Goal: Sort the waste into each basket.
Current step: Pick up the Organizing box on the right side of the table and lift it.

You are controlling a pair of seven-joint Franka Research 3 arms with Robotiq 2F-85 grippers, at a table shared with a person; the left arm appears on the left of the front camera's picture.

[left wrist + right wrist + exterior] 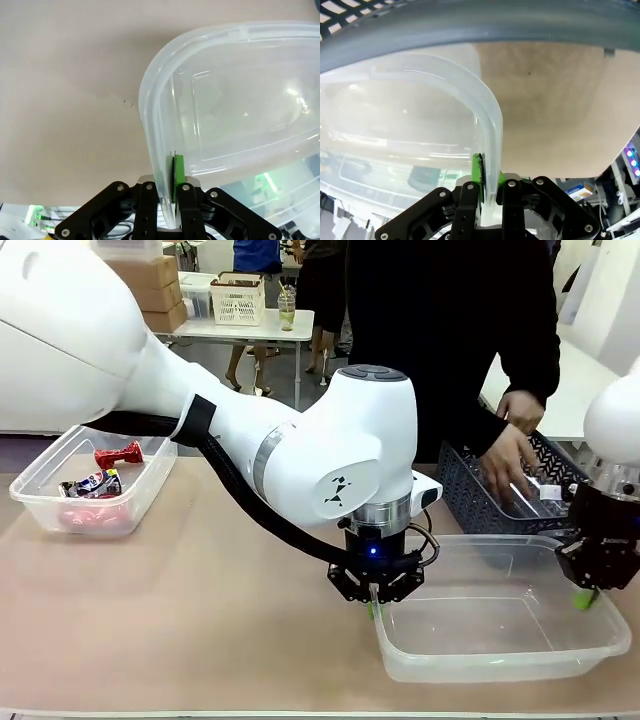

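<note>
— Red metal at the far left, what is it?
— A red can, pinched at the middle, lying in the small clear tub at the left end of the bench. A can with dark print lies beside it in the same tub.
— And the left claw?
— Down at the left wall of the large clear tub, which stands right of the middle. It is clamped on the tub's wall, one green pad inside and the other finger outside.
— The right claw?
— Pinched on the right-hand wall of that same tub, at the rim, with the wall between its fingers.
— What is behind it?
— A dark grey lattice basket, just beyond the large tub's far side. A person's hand reaches down into it, and the other hand is above its far edge.
</note>
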